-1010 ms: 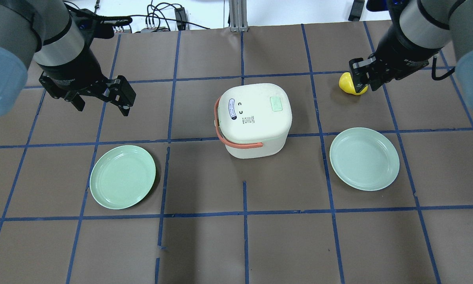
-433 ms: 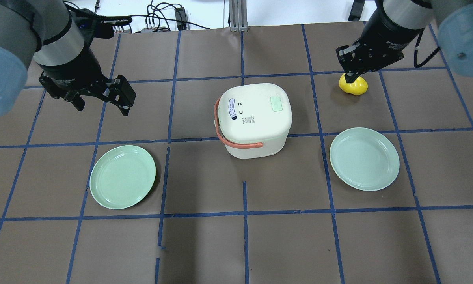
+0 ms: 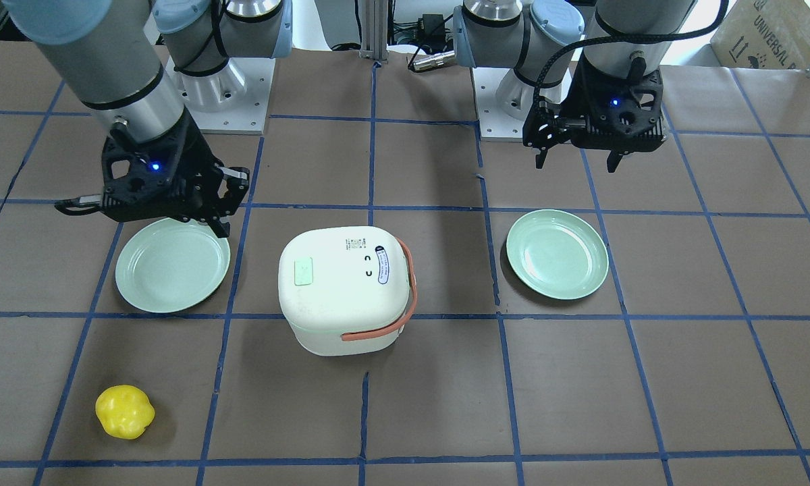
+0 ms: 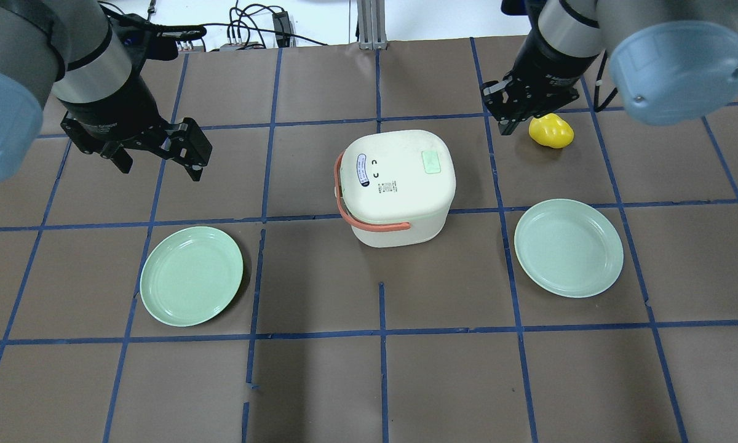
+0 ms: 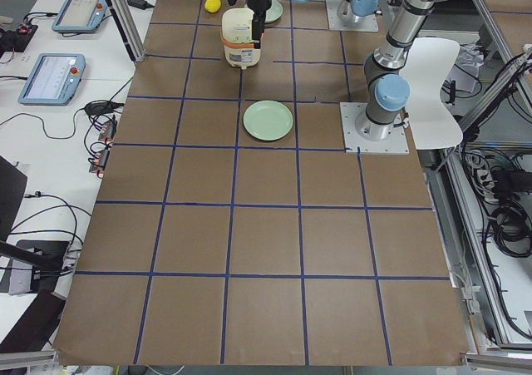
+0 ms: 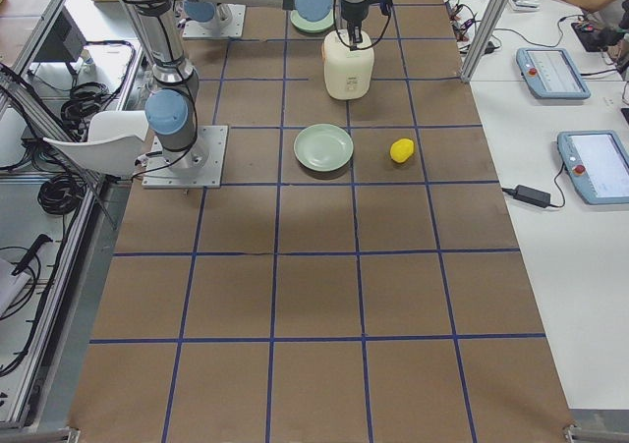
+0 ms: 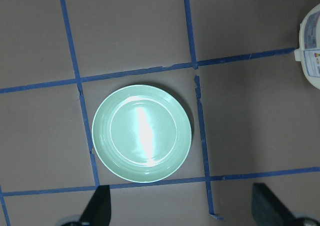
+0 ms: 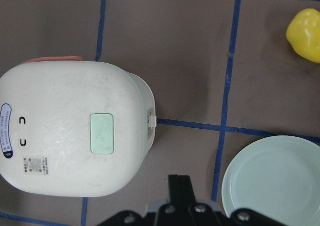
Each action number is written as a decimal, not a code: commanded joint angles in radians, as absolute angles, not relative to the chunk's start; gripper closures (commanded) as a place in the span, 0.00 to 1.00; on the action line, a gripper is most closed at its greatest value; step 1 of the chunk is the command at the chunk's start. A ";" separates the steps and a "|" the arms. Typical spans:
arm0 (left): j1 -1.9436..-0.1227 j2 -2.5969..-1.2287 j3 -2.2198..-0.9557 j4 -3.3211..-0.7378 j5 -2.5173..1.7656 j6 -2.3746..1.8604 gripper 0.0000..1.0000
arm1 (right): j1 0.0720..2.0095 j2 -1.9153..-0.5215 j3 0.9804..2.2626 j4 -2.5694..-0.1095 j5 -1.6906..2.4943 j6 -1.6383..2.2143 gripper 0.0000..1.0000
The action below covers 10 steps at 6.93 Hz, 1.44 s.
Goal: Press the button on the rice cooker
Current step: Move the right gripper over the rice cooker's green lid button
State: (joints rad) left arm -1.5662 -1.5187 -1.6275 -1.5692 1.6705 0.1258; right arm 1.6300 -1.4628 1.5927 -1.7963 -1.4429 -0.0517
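The white rice cooker [image 4: 396, 187] with an orange handle stands at the table's middle. Its pale green button [image 4: 432, 162] is on the lid's far right part and also shows in the right wrist view [image 8: 101, 133]. My right gripper [image 4: 505, 125] is shut and empty. It hangs above the table to the right of the cooker, apart from it, with its closed fingertips [image 8: 179, 185] just off the cooker's edge. My left gripper [image 4: 158, 165] is open and empty at the far left, above a green plate [image 7: 142, 133].
A yellow toy pepper [image 4: 551, 131] lies just right of the right gripper. One green plate [image 4: 192, 275] lies front left of the cooker, another [image 4: 569, 247] front right. Blue tape lines cross the brown table.
My right arm has swung left, from over the yellow pepper toward the cooker's right side. My left arm has not moved.
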 commanded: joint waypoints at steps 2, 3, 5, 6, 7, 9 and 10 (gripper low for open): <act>-1.566 -1.519 -1.628 -1.569 1.671 0.126 0.00 | 1.695 -1.404 1.595 -1.864 -1.485 0.015 0.93; -1.566 -1.519 -1.628 -1.569 1.671 0.126 0.00 | 1.698 -1.390 1.591 -1.865 -1.488 0.015 0.93; -1.566 -1.519 -1.628 -1.569 1.671 0.126 0.00 | 1.726 -1.373 1.591 -1.885 -1.493 0.020 0.93; -1.566 -1.519 -1.628 -1.569 1.671 0.126 0.00 | 1.739 -1.368 1.591 -1.888 -1.493 0.043 0.93; -1.566 -1.519 -1.628 -1.569 1.671 0.126 0.00 | 1.753 -1.362 1.591 -1.890 -1.493 0.054 0.93; -1.566 -1.519 -1.628 -1.569 1.671 0.126 0.00 | 1.767 -1.345 1.601 -1.913 -1.494 0.057 0.93; -1.566 -1.519 -1.628 -1.569 1.671 0.126 0.00 | 1.770 -1.342 1.601 -1.913 -1.493 0.057 0.93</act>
